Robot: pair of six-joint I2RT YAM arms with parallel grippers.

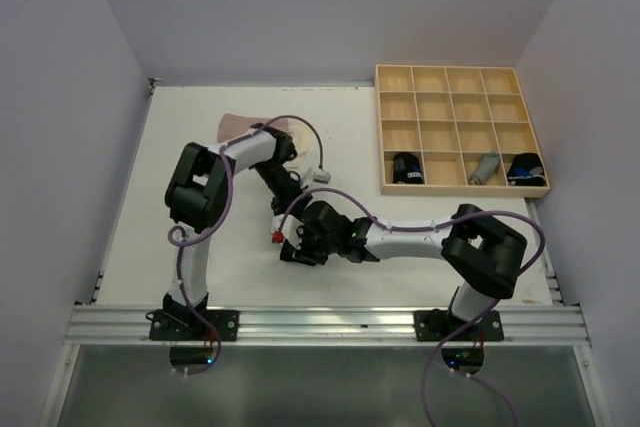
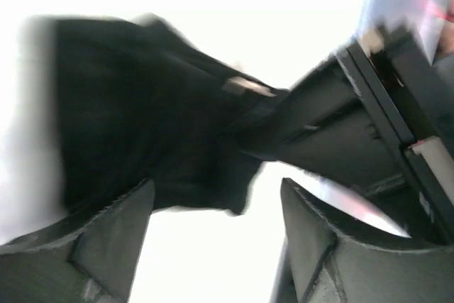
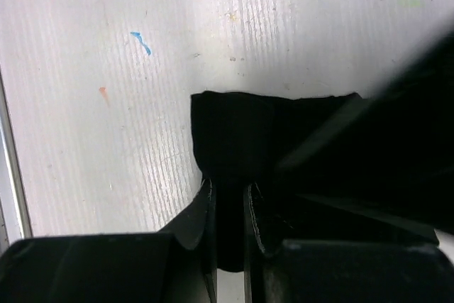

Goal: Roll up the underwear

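One black underwear [image 3: 234, 133]: flat on the white counter [image 3: 106, 47], between both arms.
Right pincer [image 3: 228, 189]: pressed together, pinching that cloth's edge.
Left pincer [image 2: 216, 189]: spread wide, close over the same cloth.
Pale underwear [image 1: 240, 125]: farther back, left.
Wooden tray [image 1: 380, 132]: back right, three rolled pieces [image 1: 405, 169] in its nearest row.

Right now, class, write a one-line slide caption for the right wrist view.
The right hand pinches the black underwear on the white table.
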